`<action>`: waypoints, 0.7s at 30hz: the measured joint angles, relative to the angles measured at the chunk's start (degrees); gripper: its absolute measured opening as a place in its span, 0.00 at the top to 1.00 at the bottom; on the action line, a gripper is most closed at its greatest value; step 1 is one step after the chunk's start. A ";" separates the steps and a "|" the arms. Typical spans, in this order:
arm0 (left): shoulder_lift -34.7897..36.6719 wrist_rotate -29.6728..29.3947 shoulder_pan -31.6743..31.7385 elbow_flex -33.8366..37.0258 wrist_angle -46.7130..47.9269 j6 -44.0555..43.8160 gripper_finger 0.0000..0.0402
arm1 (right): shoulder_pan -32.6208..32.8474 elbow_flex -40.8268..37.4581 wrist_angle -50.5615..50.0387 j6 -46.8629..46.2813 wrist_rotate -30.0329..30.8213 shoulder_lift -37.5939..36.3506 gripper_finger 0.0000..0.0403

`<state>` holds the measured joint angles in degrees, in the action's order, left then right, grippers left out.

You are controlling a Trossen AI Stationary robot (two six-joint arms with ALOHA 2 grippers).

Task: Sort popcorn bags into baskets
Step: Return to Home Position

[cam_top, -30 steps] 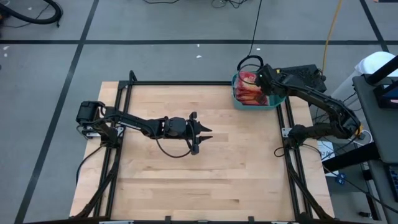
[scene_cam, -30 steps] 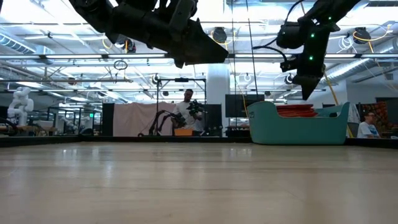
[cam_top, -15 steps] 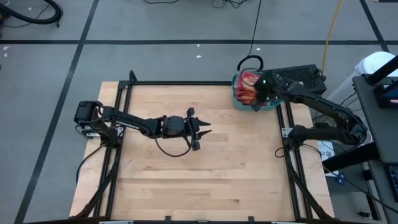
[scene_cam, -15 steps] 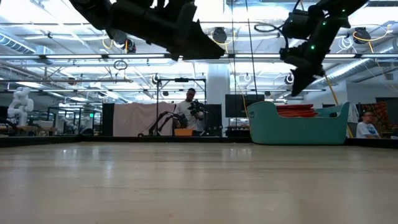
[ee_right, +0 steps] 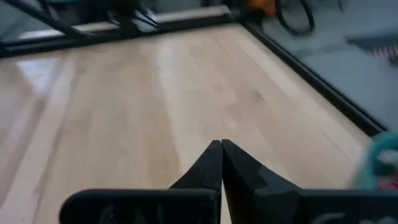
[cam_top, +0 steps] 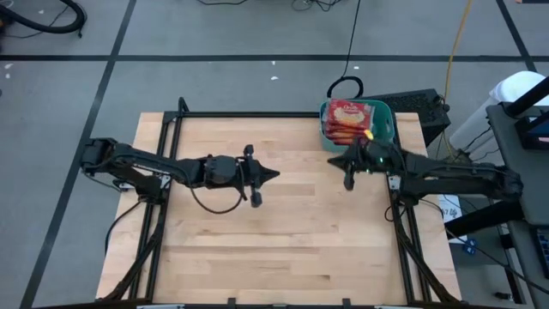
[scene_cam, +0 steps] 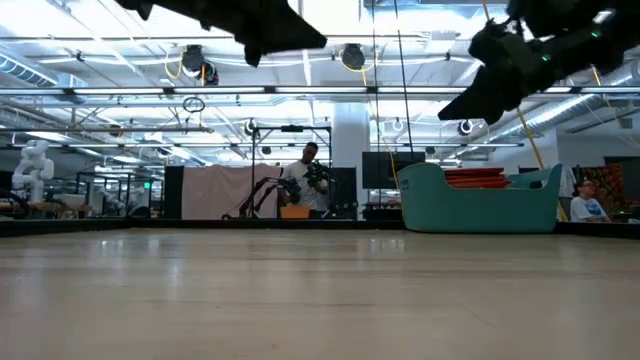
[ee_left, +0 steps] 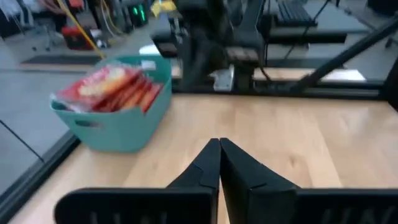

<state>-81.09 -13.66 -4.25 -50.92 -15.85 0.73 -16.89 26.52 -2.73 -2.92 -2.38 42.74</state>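
Here, the pale wooden table (cam_top: 283, 232) carries only one thing, set in its far right corner. The dark left arm (cam_top: 163, 165) reaches in from the left edge and the dark right arm (cam_top: 446, 176) from the right edge, both held above the wood.

The teal-blue rectangular plastic tub (cam_top: 386, 120) with rounded corners stands in that far right corner. The flat red popcorn bags (cam_top: 352, 116) are stacked inside it and rise above its rim, the top one lying flat.

The left pincer (cam_top: 273, 175) hangs over the middle of the table, its fingers pressed together on nothing. The right pincer (cam_top: 334, 163) hangs near the right edge, just beside the tub's near side, likewise closed and empty.
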 joint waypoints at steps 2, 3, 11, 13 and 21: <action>0.21 -0.07 -0.66 0.96 -2.00 0.38 0.98 | 3.33 -4.37 6.60 0.35 1.84 -1.32 1.00; 0.20 -0.09 -1.02 1.85 -1.79 0.68 0.98 | 4.89 -6.53 10.11 0.51 2.56 -1.89 1.00; 0.56 0.05 -1.83 14.17 -13.95 1.84 0.99 | 14.34 -15.80 19.57 3.87 8.65 -4.39 1.00; 0.48 0.05 -1.42 17.17 -16.79 1.86 0.99 | 15.23 -16.12 19.76 4.92 8.75 -4.82 1.00; 0.60 -3.83 -1.98 25.64 -25.88 0.23 0.99 | 17.32 -17.66 17.59 7.02 10.09 -8.12 1.00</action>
<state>-80.50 -17.49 -6.23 -25.28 -41.73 0.96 0.43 8.86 14.86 4.10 7.72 34.63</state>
